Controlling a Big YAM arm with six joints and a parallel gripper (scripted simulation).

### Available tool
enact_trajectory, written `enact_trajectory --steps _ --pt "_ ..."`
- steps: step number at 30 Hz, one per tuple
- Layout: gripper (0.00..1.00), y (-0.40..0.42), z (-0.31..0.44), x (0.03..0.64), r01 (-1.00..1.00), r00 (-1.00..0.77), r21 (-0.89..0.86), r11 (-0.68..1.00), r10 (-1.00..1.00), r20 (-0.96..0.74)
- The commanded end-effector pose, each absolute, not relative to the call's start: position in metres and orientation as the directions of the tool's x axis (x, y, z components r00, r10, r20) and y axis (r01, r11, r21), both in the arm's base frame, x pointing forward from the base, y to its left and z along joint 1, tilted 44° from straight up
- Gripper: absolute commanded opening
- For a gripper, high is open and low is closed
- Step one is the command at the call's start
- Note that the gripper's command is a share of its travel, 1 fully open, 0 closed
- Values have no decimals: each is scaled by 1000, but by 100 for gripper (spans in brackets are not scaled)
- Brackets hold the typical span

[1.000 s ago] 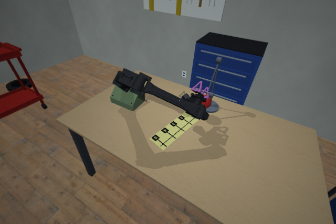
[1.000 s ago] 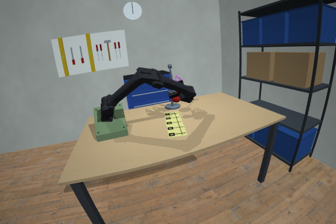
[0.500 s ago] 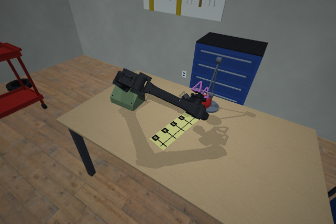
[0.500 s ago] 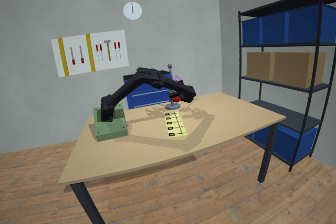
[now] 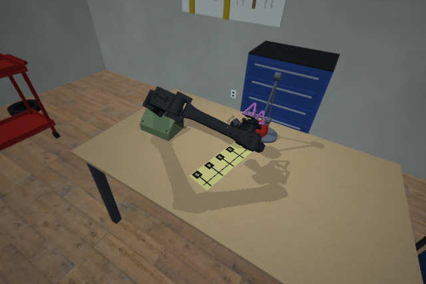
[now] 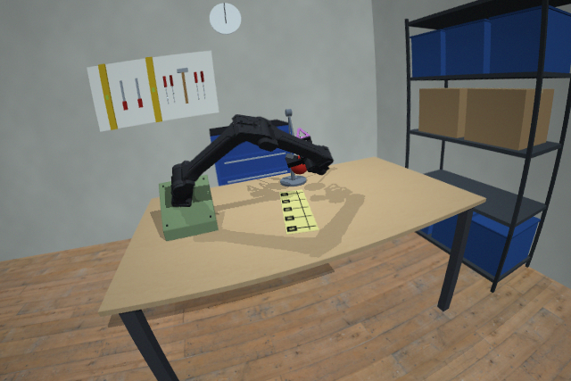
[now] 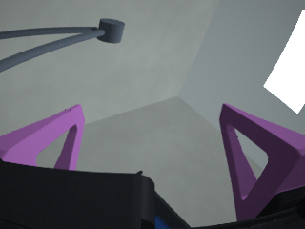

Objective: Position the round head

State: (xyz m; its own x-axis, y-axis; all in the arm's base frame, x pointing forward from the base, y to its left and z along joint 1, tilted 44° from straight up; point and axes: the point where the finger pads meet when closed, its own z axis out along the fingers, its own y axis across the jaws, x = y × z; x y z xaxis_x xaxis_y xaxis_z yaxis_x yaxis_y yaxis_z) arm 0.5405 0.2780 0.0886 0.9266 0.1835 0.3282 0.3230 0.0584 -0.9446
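The lamp's grey foot (image 5: 269,135) (image 6: 293,180) stands at the back of the bench. Its thin arms rise to the elbow joint (image 5: 277,76) (image 6: 288,111) (image 7: 111,31) and fold back down. The red round head (image 5: 262,130) (image 6: 300,168) is low near the foot, partly hidden by the robot's wrist; whether they touch I cannot tell. The yellow strip (image 5: 206,173) (image 6: 294,223) runs forward from the foot; its mark 1 end is hidden in the top view. My gripper (image 5: 258,108) (image 6: 301,129) (image 7: 152,112) is open and empty, magenta fingers pointing up beside the lamp's arms.
The robot's green base (image 5: 160,126) (image 6: 188,211) stands at the bench's left, and its black arm reaches over the bench to the lamp. A blue drawer cabinet (image 5: 285,92) (image 6: 249,155) stands behind the bench. A shelf rack (image 6: 484,77) stands at the right.
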Motion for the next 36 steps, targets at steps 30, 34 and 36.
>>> enact_trajectory --steps 30,34,36 --pt "100 282 93 540 310 935 -950 34 172 311" --pt "100 282 93 540 310 935 -950 34 172 311" --pt "100 282 93 540 310 935 -950 34 172 311"
